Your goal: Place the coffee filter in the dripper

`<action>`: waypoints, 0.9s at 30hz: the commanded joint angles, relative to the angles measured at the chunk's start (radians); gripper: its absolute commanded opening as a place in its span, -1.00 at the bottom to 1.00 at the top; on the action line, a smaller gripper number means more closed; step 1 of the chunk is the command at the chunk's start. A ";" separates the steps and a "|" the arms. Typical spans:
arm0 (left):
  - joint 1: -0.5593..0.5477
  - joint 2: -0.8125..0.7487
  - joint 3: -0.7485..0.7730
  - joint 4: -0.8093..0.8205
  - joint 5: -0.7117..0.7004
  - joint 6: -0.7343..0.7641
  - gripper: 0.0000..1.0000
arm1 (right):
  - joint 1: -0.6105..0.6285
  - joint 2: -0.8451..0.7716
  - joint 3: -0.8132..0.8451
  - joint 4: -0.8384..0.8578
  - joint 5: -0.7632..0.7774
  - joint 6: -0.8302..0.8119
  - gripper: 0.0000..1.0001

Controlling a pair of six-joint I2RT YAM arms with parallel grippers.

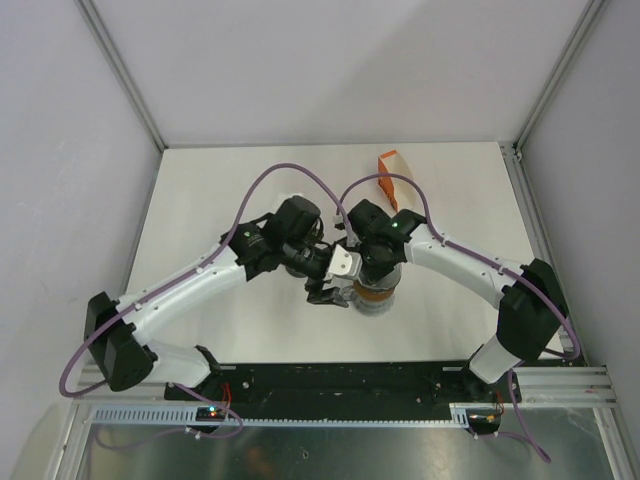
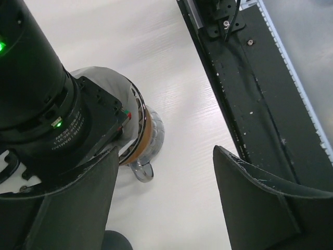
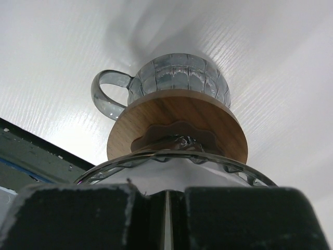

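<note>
Centrally on the white table [image 1: 215, 185] stands the glass dripper [image 1: 378, 298], and both arms reach inward to meet over it. Each arm rises from its base on the near side of the dripper and bends at the elbow, so that the two form an arch closing above the dripper.

The right gripper [image 3: 165, 197] points straight down onto the dripper from above. Its jaws are pressed together, and only a thin white sliver shows between the two black fingers. That sliver belongs to the coffee filter [image 3: 156, 177], whose white paper lies inside the dripper's glass rim. Below the rim, the right wrist view shows the wooden collar [image 3: 177, 122], the ribbed glass base resting on the table, and the curved glass handle [image 3: 104, 94].

The left gripper [image 2: 165, 151] comes in from the dripper's left, with its wrist tilted towards the dripper. Its jaws are spread wide and hold nothing; bare table shows between the fingers [image 2: 260, 203]. In the left wrist view the dripper sits just beyond the left-hand finger, and the right arm's black wrist covers most of its top.

An orange and white item [image 1: 390, 165] lies well beyond the dripper, near the table's far edge.
</note>
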 commanded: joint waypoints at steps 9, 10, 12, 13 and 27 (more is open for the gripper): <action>-0.020 0.037 -0.082 0.163 -0.085 0.100 0.40 | -0.007 -0.044 -0.010 0.055 -0.040 0.020 -0.95; -0.020 0.041 -0.086 0.175 -0.096 0.096 0.39 | -0.008 -0.043 -0.010 0.056 -0.043 0.020 -0.95; -0.019 0.051 -0.095 0.199 -0.113 0.094 0.38 | -0.009 -0.043 -0.010 0.059 -0.046 0.020 -0.95; -0.020 0.056 -0.099 0.208 -0.118 0.092 0.37 | -0.009 -0.042 -0.011 0.059 -0.048 0.021 -0.95; -0.019 0.057 -0.153 0.242 -0.152 0.097 0.13 | -0.037 -0.131 -0.013 0.063 -0.029 0.025 -0.84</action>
